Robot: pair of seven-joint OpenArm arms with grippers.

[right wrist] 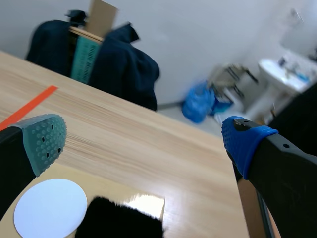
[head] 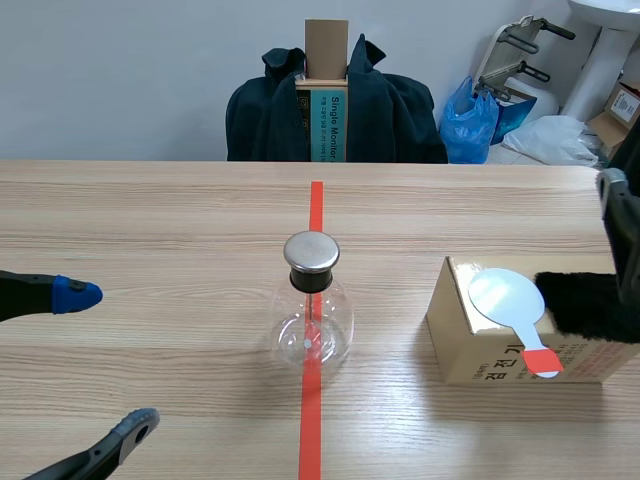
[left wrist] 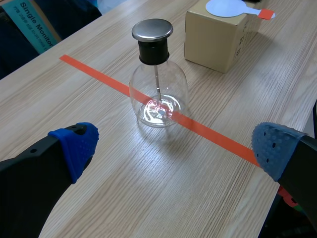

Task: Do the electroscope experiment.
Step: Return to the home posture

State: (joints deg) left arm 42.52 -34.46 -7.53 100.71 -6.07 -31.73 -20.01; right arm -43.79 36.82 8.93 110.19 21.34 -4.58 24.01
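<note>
The electroscope, a clear glass flask [head: 311, 325] with a round metal cap [head: 311, 252], stands on the red tape line at the table's middle. In the left wrist view the flask [left wrist: 157, 94] is ahead of my open left gripper [left wrist: 173, 148], which is empty. The left gripper [head: 105, 365] hovers at the table's near left. A white disc paddle [head: 508, 297] with a red handle lies on a cardboard box [head: 470, 350], beside a black fur cloth [head: 590, 305]. My right gripper [right wrist: 146, 141] hangs open above the paddle [right wrist: 49, 208] and the fur [right wrist: 124, 220].
A chair draped with a dark jacket [head: 335, 110] and holding a box stands beyond the far edge. A blue bag [head: 470, 120] and white items lie on the floor at the far right. The right arm [head: 622, 235] stands at the table's right edge.
</note>
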